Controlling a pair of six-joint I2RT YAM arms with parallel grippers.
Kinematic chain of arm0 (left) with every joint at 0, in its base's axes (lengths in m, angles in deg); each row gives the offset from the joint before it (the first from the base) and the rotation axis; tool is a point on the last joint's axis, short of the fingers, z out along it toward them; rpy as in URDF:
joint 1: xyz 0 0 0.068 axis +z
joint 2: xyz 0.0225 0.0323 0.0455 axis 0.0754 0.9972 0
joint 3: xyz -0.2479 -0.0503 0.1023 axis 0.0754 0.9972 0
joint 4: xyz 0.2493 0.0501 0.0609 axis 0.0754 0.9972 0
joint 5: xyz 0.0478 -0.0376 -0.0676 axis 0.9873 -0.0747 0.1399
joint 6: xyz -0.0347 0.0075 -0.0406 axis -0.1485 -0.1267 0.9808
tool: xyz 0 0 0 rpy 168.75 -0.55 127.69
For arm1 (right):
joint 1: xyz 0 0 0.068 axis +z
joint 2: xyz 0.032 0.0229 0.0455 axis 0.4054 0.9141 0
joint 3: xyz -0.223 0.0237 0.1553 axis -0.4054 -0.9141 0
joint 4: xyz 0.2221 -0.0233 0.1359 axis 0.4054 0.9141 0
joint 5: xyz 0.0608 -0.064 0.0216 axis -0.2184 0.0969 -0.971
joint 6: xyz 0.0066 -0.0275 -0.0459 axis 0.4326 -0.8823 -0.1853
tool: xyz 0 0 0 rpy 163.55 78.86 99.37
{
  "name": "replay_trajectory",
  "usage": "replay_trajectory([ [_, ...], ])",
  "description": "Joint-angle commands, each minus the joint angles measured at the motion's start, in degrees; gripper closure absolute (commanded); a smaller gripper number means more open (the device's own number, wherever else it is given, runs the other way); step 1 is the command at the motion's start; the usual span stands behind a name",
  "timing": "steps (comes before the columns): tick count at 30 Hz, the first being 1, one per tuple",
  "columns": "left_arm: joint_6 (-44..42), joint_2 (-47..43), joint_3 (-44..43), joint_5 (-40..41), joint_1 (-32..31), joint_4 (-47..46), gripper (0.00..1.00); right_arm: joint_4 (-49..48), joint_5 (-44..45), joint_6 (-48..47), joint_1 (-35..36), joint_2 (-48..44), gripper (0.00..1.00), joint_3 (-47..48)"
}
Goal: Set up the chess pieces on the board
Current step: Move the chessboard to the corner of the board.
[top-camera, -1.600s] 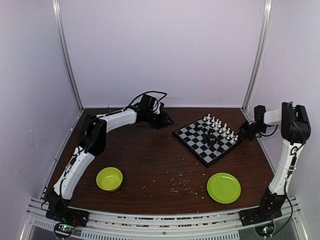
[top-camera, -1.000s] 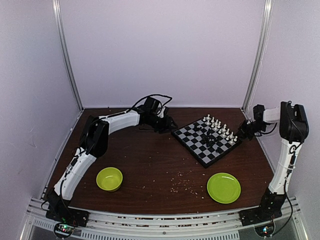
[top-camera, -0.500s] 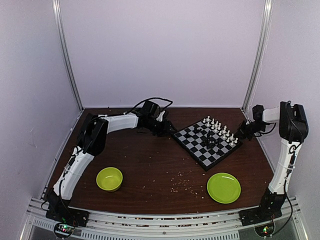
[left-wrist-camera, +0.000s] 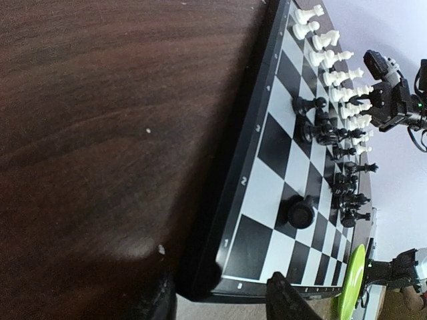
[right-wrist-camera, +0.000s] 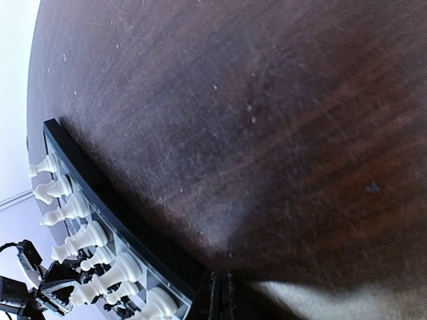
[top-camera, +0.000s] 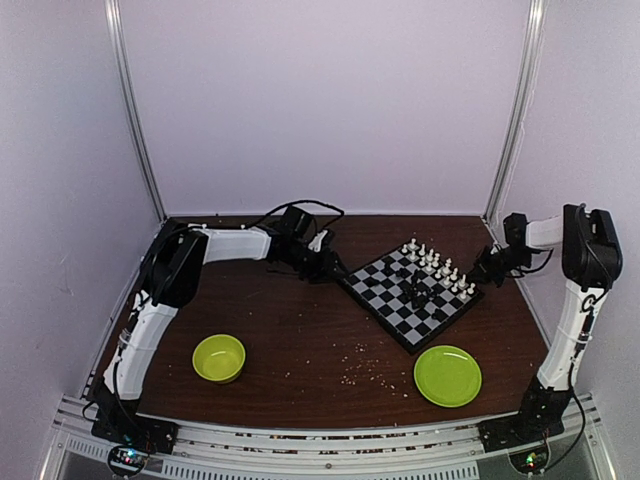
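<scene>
We take this for a robotics lab test cell: blank lilac panels (top-camera: pixel 330 100), aluminium uprights (top-camera: pixel 515 110), a dark wooden table (top-camera: pixel 300 330), left arm (top-camera: pixel 235 243) and right arm (top-camera: pixel 580 300) bolted to a slotted rail (top-camera: pixel 320 440).

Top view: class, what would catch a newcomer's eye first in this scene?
The chessboard sits right of centre, with white pieces lined along its far-right edge and black pieces bunched mid-board. The left gripper is at its left corner, fingers apart; the right gripper is at its right corner, shut. A lime plate and green bowl lie near the front.
</scene>
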Motion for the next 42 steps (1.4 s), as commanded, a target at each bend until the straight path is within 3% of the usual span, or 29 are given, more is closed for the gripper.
replay_trajectory([
  [1, -1.3, -2.8, 2.1, 0.0, -1.2, -0.1, 0.53, 1.9, 1.5, 0.3, -1.7, -3.1, 0.97, -0.7],
  [12, -0.1, -7.8, 4.0, 9.4, 2.1, 0.4, 0.49, 1.0, 6.3, 0.6, -7.7, -9.0, 0.95, -7.1],
  [19, 3.9, 1.6, -9.4, 6.8, 2.8, 2.7, 0.54, 0.1, 7.4, 1.8, -7.6, -10.3, 0.98, -11.6],
  [30, 4.8, 5.8, -12.4, 0.4, 0.8, 2.3, 0.61, 3.2, 3.9, 0.0, -5.1, -7.8, 1.00, -11.7],
  [37, 3.2, 4.4, -9.2, -1.0, -0.6, 2.5, 0.63, 3.3, 3.5, 0.6, -2.8, -7.8, 1.00, -11.7],
  [42, 1.1, 0.5, -1.8, -2.0, -1.1, 2.6, 0.63, 3.4, 2.7, 0.5, -1.6, -8.4, 1.00, -11.6],
])
